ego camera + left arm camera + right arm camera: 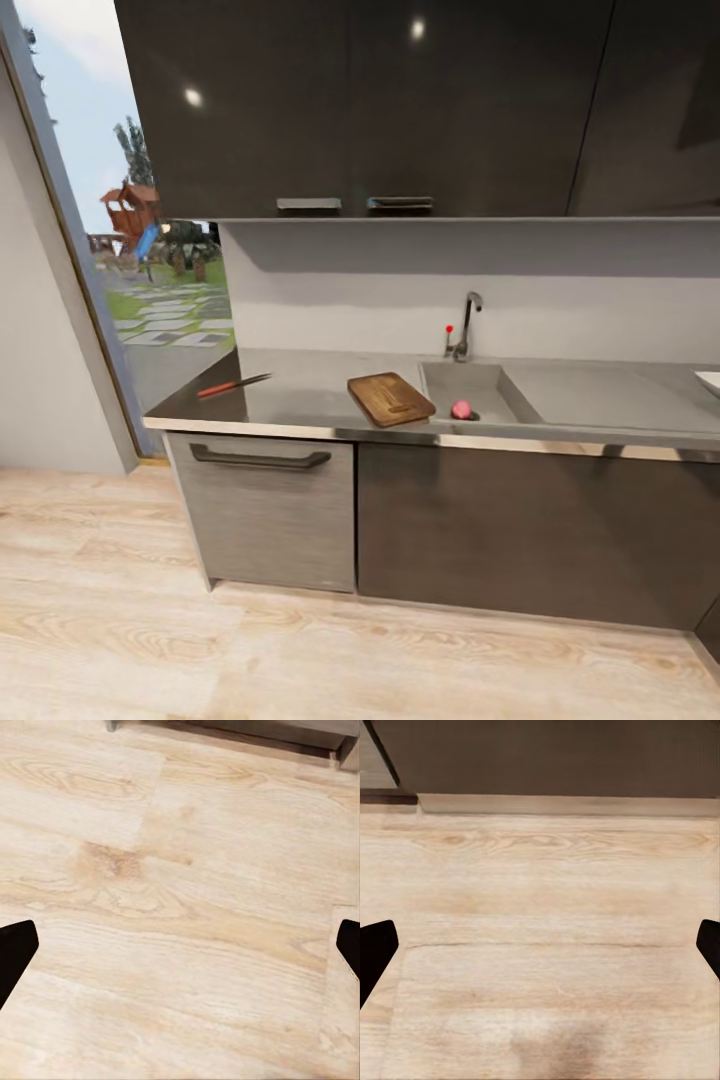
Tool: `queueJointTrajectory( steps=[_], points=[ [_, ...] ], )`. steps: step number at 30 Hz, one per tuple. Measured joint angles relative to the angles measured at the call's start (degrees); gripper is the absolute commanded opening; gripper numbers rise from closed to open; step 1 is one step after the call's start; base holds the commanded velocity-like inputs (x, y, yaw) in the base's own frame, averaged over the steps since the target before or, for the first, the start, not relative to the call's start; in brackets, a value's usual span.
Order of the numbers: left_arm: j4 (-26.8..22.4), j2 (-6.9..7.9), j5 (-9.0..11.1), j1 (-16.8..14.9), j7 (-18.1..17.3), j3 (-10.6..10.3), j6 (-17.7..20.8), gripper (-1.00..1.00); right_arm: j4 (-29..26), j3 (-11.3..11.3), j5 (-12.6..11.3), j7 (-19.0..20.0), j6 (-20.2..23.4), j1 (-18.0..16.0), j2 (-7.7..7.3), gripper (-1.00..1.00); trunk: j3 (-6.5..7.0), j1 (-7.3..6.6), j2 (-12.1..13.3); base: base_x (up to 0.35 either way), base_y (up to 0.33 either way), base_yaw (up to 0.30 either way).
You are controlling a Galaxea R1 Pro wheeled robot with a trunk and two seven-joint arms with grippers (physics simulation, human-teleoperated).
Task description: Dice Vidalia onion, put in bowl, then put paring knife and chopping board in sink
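Observation:
In the head view the grey countertop (310, 390) runs across the far side of the room over dark cabinets. The sink (470, 385) is set into it, with a chrome tap (466, 325) behind. The pinkish-red Vidalia onion (460, 409) lies in the sink near its front wall. The brown chopping board (390, 398) lies just left of the sink. The red-handled paring knife (232, 385) lies at the countertop's left end. A corner of the white bowl (710, 381) shows at the right edge. My left gripper (180, 945) and right gripper (540, 945) are open over wooden floor, fingers wide apart.
A drawer front with a dark handle (260, 459) sits under the countertop's left end. Dark wall cabinets (400, 100) hang above. A tall window (150, 250) stands at the left. Light wooden floor (300, 650) lies between me and the cabinets.

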Motion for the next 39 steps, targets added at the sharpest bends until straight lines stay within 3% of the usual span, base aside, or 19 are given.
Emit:
queueJointTrajectory(
  steps=[28,39],
  points=[
    [0.1,-0.04,0.0,0.0,-0.1,0.0,0.0,1.00,0.0,-0.3,-0.2,0.0,0.0,0.0,-0.19,1.00,0.00,0.02,0.0,0.010,0.017,-0.002],
    [0.1,-0.02,0.0,0.0,-0.1,-0.1,0.0,1.00,0.0,-0.3,-0.2,0.0,0.1,0.0,-0.10,1.00,0.44,0.03,0.0,0.000,0.024,-0.138]
  ],
)
